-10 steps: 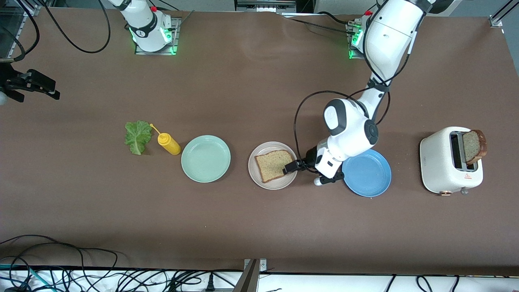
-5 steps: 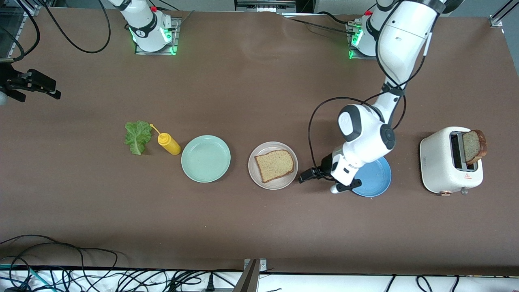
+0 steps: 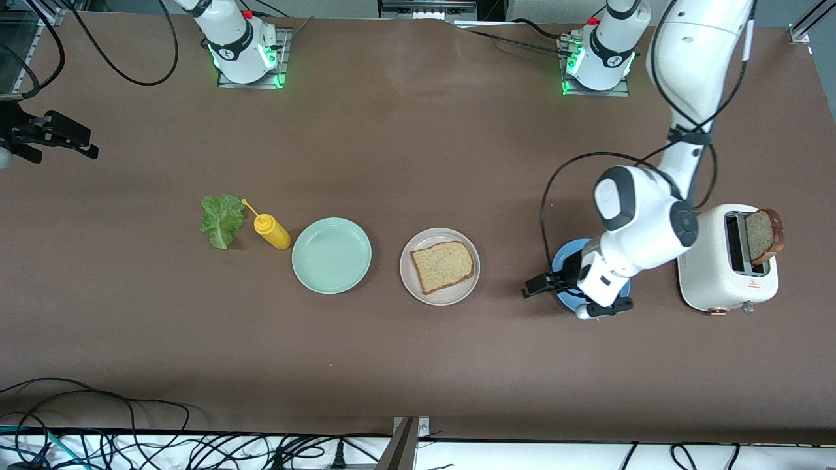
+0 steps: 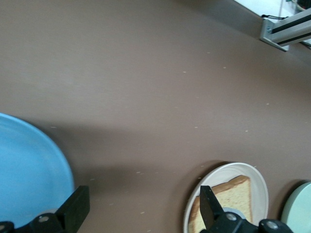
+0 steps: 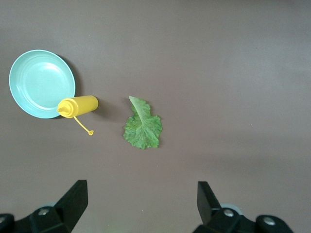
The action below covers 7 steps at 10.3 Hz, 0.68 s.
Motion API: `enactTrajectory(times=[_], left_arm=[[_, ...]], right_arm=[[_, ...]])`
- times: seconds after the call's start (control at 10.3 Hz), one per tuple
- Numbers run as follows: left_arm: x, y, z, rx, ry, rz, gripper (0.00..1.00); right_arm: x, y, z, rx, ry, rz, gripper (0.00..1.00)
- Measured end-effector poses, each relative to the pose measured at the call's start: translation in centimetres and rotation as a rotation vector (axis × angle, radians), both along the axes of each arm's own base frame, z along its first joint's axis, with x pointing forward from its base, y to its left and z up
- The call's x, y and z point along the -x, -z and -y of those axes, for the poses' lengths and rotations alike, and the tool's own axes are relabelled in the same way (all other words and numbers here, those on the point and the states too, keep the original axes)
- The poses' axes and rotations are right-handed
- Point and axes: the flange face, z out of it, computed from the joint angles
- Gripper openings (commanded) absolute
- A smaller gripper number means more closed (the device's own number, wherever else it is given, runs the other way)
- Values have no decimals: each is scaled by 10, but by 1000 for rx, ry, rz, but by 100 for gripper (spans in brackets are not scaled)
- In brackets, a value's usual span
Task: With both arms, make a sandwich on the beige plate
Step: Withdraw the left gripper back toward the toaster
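Bread slice (image 3: 443,266) — apart from left gripper (image 3: 538,285)

Just a big brown table (image 3: 405,365) with a mess of black cables (image 3: 130,437) along its near edge.

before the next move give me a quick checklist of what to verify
1. First bread slice flat on the beige plate: ok.
2. Left gripper open and empty, over the table at the blue plate's edge: ok.
3. Second slice up out of the toaster, reachable: ok.
4. Lettuce free on the table beside the mustard bottle: ok.
5. Right gripper open, well away from the lettuce: ok.
6. Lettuce on the bread: not ok, not yet placed.
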Motion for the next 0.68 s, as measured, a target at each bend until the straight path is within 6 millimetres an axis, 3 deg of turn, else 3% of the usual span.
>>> enactTrajectory(times=[0.68], left_arm=[[14, -31, -105, -298, 110, -43, 100]], right_arm=[[2, 2, -2, -2, -4, -20, 100]])
